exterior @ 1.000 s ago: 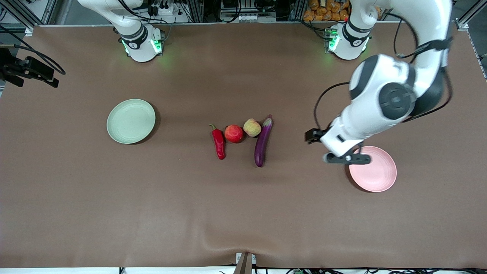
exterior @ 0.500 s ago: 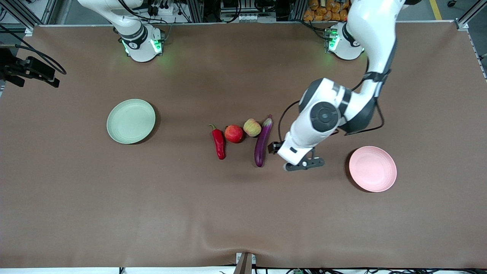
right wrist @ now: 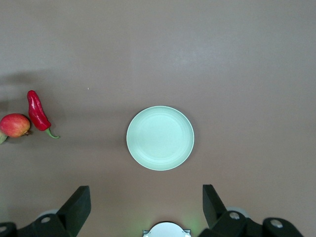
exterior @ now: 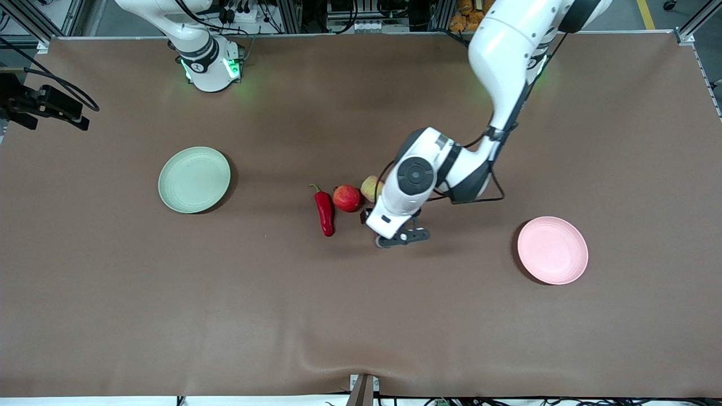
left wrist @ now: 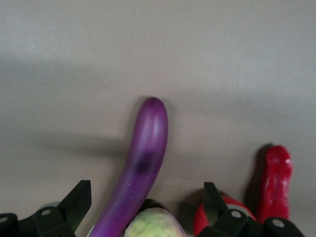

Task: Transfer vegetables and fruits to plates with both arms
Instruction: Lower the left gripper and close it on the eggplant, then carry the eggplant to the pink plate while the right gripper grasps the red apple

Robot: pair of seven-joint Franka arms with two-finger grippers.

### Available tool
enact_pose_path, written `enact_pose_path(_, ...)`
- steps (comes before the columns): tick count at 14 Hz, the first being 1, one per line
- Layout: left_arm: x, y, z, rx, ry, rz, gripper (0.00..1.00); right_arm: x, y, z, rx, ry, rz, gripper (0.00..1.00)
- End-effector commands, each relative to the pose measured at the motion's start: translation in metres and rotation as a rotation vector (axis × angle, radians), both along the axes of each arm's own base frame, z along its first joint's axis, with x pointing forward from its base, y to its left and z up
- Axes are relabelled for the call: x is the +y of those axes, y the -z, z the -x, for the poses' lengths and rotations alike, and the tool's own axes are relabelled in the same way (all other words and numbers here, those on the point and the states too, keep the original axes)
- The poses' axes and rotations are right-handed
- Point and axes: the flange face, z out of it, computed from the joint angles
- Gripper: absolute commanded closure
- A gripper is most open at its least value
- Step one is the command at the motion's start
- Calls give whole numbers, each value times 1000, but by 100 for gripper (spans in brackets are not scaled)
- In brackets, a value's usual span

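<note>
A red chili pepper (exterior: 324, 213), a bright red fruit (exterior: 346, 198) and a yellowish-green fruit (exterior: 369, 187) lie in a row mid-table. My left gripper (exterior: 401, 237) hangs over the row's end toward the left arm and hides the eggplant in the front view. In the left wrist view the purple eggplant (left wrist: 143, 168) lies between the open fingers of the left gripper (left wrist: 146, 192), with the yellowish-green fruit (left wrist: 153, 224) beside it. The right gripper (right wrist: 145, 195) is open and high above the pale green plate (right wrist: 160, 138). The pale pink plate (exterior: 553, 250) is bare.
The pale green plate (exterior: 194, 179) sits toward the right arm's end of the brown table cloth (exterior: 361, 316). The black right gripper (exterior: 42, 104) juts in at that end's edge. The right arm's base (exterior: 211, 65) stands at the table's top edge.
The left arm has swung from over the pink plate toward the middle and now hangs over the eggplant, fingers still open. The right arm has not moved.
</note>
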Motion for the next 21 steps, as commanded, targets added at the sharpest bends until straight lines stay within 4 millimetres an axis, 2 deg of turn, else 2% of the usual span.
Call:
enact_pose_path(1, -14, 18, 7, -66, 90, -97, 0, -1, -3, -1, -1, -4, -17, 0)
enact_pose_path(4, -13, 55, 13, -80, 166, -187, 0, -3, -3, -1, -2, -2, -18, 0)
enact_pose_path(9, -21, 82, 21, -84, 172, -175, 0, -4, 2, -4, 11, 0, -17, 0)
enact_pose_path(10, -22, 82, 22, -86, 173, -174, 9, -3, 3, -5, 12, -1, -17, 0)
enact_pose_path(11, -23, 81, 23, -87, 176, -173, 59, -2, 7, -7, 18, -3, -17, 0)
enact_pose_path(12, -24, 79, 23, -88, 178, -172, 91, -1, 23, -17, 47, -7, -16, 0)
enact_pose_path(13, -24, 78, 22, -92, 177, -172, 100, -4, 36, -26, 70, -5, -10, 0)
enact_pose_path(14, -24, 76, 22, -94, 178, -172, 100, -3, 39, -27, 77, -7, -15, 0)
enact_pose_path(15, -25, 70, 21, -99, 180, -171, 100, -1, 44, -30, 84, -9, -10, 0)
enact_pose_path(16, -25, 60, 19, -106, 177, -165, 100, 1, 57, -36, 109, -13, -4, 0)
enact_pose_path(17, -20, 46, 13, -113, 166, -165, 100, 4, 61, -38, 117, -18, -2, 0)
enact_pose_path(20, 1, -6, -5, -129, 131, -177, 100, 9, 64, -40, 118, 15, -12, 0)
enact_pose_path(21, 13, -26, -16, -144, 106, -168, 100, 22, 66, -40, 123, 46, -9, 0)
